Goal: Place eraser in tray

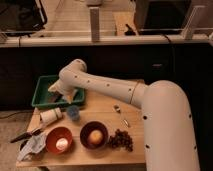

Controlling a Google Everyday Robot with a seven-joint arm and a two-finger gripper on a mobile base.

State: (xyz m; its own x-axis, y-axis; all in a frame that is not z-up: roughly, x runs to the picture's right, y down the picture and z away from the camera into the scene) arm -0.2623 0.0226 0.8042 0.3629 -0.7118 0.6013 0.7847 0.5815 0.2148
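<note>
Hand (pixel 55 89) well above the green tray (pixel 40 101)
The tray sits at the table's (pixel 107 120) back left corner. The hand is open, and the eraser cannot be made out.

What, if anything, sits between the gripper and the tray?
Nothing visible. The gripper hangs over the tray's right half. The eraser can't be made out. The cup and bowls sit on the table in front of the tray, off that path.
</note>
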